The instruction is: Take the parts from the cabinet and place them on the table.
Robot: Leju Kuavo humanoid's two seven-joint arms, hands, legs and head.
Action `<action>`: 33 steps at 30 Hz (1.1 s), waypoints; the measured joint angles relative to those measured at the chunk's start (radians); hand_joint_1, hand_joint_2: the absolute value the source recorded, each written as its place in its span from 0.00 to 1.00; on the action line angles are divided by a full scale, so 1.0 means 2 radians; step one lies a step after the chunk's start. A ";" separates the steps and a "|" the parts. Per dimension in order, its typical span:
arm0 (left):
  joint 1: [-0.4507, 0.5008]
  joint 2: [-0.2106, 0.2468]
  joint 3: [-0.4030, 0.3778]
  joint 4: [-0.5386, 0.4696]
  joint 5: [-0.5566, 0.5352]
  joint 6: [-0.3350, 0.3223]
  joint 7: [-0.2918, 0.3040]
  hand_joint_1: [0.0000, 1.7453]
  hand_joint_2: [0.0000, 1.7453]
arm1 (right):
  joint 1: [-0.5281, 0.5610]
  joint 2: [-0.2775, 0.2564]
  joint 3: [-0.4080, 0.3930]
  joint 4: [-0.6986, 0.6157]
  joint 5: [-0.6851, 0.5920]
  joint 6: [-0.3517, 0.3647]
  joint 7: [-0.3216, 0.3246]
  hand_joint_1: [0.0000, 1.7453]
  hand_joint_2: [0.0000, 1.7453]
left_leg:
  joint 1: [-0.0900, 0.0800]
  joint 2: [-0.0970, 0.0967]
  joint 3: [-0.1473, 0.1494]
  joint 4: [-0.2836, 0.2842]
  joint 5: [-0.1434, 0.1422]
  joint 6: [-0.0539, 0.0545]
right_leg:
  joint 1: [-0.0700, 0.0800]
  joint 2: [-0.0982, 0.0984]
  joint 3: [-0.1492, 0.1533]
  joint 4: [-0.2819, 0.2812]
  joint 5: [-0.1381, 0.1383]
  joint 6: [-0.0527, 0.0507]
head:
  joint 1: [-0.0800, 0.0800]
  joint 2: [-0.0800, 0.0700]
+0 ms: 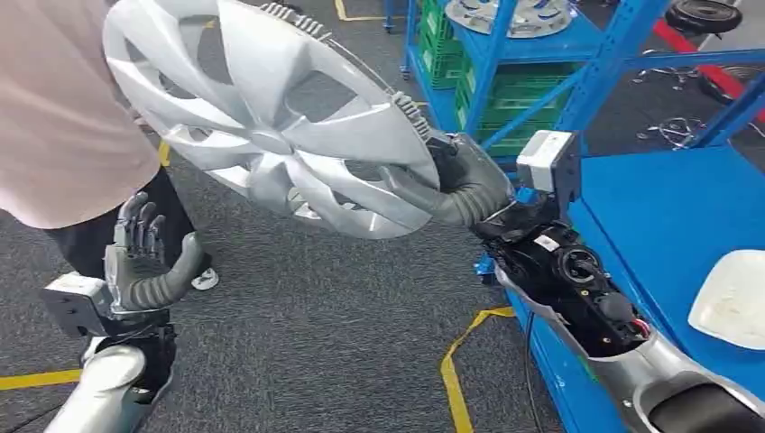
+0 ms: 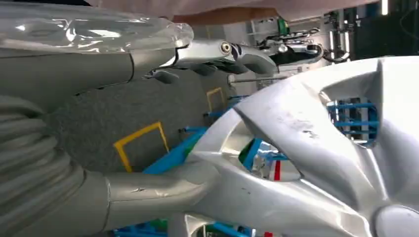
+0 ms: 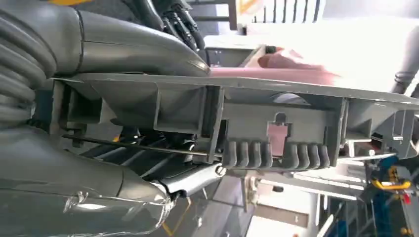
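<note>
A large silver wheel cover [image 1: 271,117] hangs in the air over the grey carpet, tilted. My right hand [image 1: 465,185] grips its rim at the lower right, thumb across the face. From the right wrist view the cover's ribbed back edge [image 3: 257,128] lies between the thumb and fingers of that hand [image 3: 113,49]. My left hand [image 1: 144,262] stands lower left with fingers spread upward, holding nothing, below and apart from the cover. In the left wrist view the left hand [image 2: 74,192] sits in front of the cover's face [image 2: 316,143].
A person in a light shirt and dark trousers [image 1: 63,135] stands close at the left, behind the cover. A blue table [image 1: 668,207] on the right carries a white part [image 1: 735,298]. Blue racking [image 1: 532,54] with green crates and another wheel cover stands behind. Yellow floor tape [image 1: 456,379] crosses the carpet.
</note>
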 joint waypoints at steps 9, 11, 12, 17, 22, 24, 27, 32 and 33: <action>-0.002 -0.001 0.000 -0.001 0.000 0.000 0.000 0.00 1.00 | 0.002 0.000 0.000 0.000 0.000 0.000 -0.001 1.00 1.00 | -0.001 -0.017 0.002 0.000 -0.001 0.008 | 0.000 0.046 -0.052 0.115 -0.055 -0.001 | 0.009 0.000; -0.002 -0.001 0.000 -0.001 0.000 0.000 0.000 0.00 1.00 | 0.002 0.000 0.000 0.000 0.000 0.000 -0.001 1.00 1.00 | -0.001 -0.018 0.002 0.000 -0.001 0.008 | 0.000 0.046 -0.057 0.123 -0.058 -0.001 | 0.010 0.000; -0.002 -0.001 0.000 -0.001 0.000 0.000 0.000 0.00 1.00 | 0.003 0.000 0.000 0.000 0.000 0.000 -0.001 1.00 1.00 | -0.001 -0.019 0.002 0.000 -0.001 0.008 | 0.001 0.047 -0.060 0.128 -0.059 0.000 | 0.010 0.000; 0.000 -0.003 0.000 -0.001 0.000 0.000 0.000 0.00 1.00 | 0.007 0.000 -0.001 0.000 0.000 0.000 -0.001 1.00 1.00 | 0.000 -0.076 -0.002 0.006 -0.003 0.000 | -0.003 0.103 -0.021 0.002 0.024 -0.010 | 0.017 0.000; 0.001 -0.002 0.000 -0.002 0.002 0.005 0.001 0.00 1.00 | 0.008 0.000 -0.002 0.000 0.000 -0.002 -0.001 1.00 1.00 | -0.001 -0.017 -0.073 0.136 -0.063 -0.017 | -0.001 0.047 -0.011 -0.008 0.026 -0.021 | 0.004 0.000; 0.003 -0.002 0.000 -0.002 0.002 0.006 0.001 0.00 1.00 | 0.010 0.000 -0.002 0.000 0.000 -0.002 0.000 1.00 1.00 | 0.001 -0.012 -0.090 0.165 -0.062 -0.020 | -0.001 0.033 -0.010 -0.008 0.024 -0.020 | 0.000 0.000; 0.003 0.001 0.000 -0.003 0.003 0.013 0.001 0.00 1.00 | 0.013 0.000 -0.002 0.000 0.001 -0.002 0.002 1.00 1.00 | 0.004 0.005 -0.027 0.045 -0.002 -0.021 | -0.002 0.013 -0.006 -0.007 0.020 -0.016 | -0.004 0.000; 0.007 0.006 0.001 -0.011 0.001 0.022 0.002 0.00 1.00 | 0.016 0.000 -0.003 -0.001 0.003 -0.005 0.003 1.00 1.00 | -0.006 0.005 -0.005 0.004 -0.002 -0.004 | 0.004 -0.011 0.004 -0.008 0.011 -0.002 | -0.002 0.000; 0.008 0.007 0.002 -0.014 0.001 0.022 0.002 0.00 1.00 | 0.016 0.000 -0.003 -0.002 0.003 -0.005 0.003 1.00 1.00 | -0.001 -0.001 0.000 0.001 -0.001 0.000 | 0.003 -0.014 0.005 -0.007 0.007 0.002 | -0.002 0.000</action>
